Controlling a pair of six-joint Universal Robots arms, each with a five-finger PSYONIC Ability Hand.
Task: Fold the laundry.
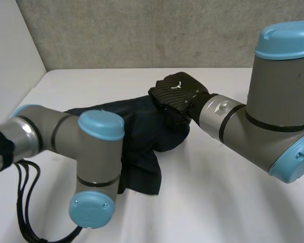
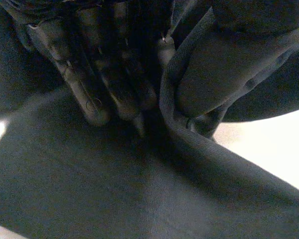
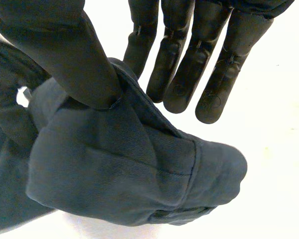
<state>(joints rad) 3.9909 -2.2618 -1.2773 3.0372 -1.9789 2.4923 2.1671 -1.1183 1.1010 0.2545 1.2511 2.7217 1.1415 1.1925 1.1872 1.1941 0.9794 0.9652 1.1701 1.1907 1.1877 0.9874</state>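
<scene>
A dark navy garment (image 1: 147, 131) lies crumpled in the middle of the white table (image 1: 223, 197). My right hand (image 1: 177, 92) holds up its far right part. In the right wrist view the thumb (image 3: 65, 55) presses a thick folded edge of the garment (image 3: 119, 169) against the straight fingers (image 3: 189, 64), so that hand is shut on it. In the left wrist view my left hand (image 2: 104, 74) has a hem ridge of the garment (image 2: 139, 199) pinched between its thumb (image 2: 219, 64) and its fingers. My left arm (image 1: 86, 136) hides the garment's left part in the head view.
A grey wall (image 1: 142, 30) runs along the table's far edge and a white panel (image 1: 10, 50) stands at the left. Bare table lies in front of and to the right of the garment.
</scene>
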